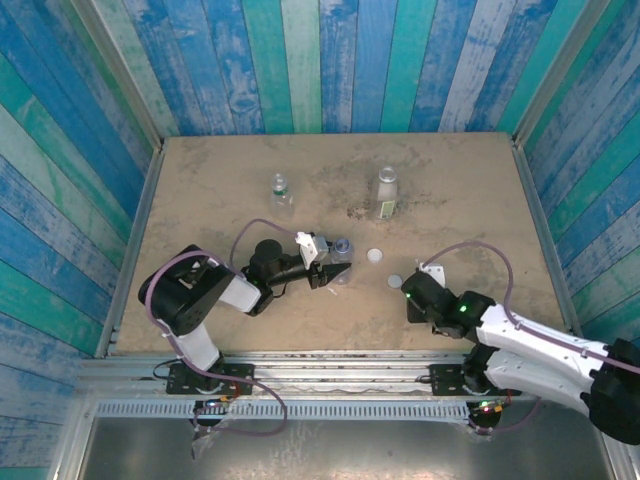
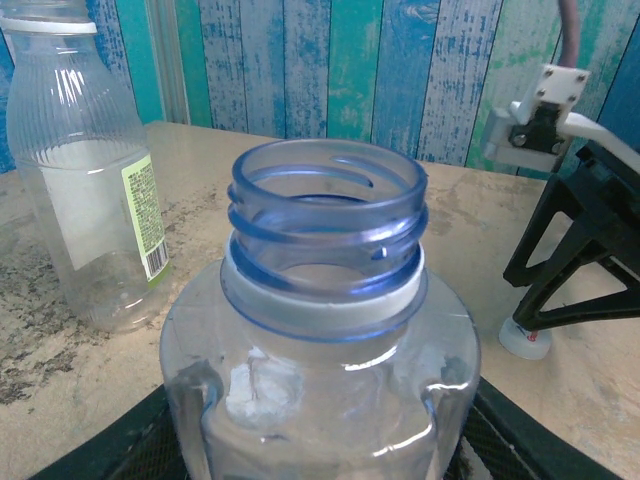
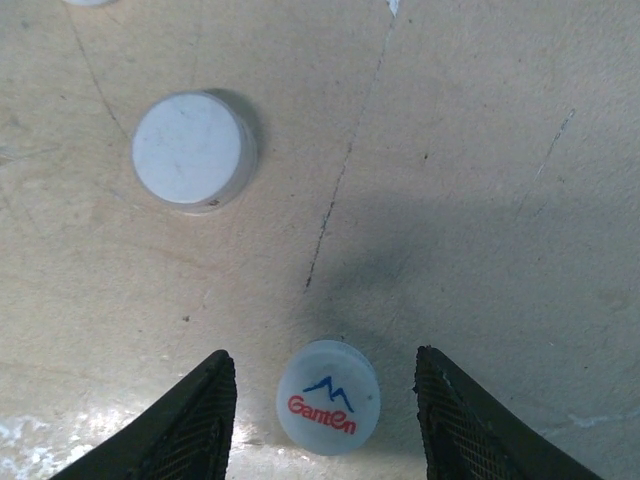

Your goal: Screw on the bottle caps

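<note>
My left gripper (image 1: 330,258) is shut on the blue-tinted bottle (image 2: 325,240), which stands upright with its threaded mouth open and no cap on it. My right gripper (image 3: 322,355) hangs low over the table, open, with a white cap with a printed logo (image 3: 328,397) lying between its fingers and a gap on each side. The same cap (image 1: 396,281) lies under the right gripper (image 1: 412,288). A plain white cap (image 3: 192,150) lies further off, seen from above as the cap (image 1: 375,255) just left of the right gripper.
The taller bottle with the pale green label (image 1: 386,193) stands at the back centre, uncapped, and shows as the tall bottle (image 2: 85,180) in the left wrist view. A short bottle (image 1: 281,190) stands back left. Painted plank walls (image 1: 320,60) close the table in.
</note>
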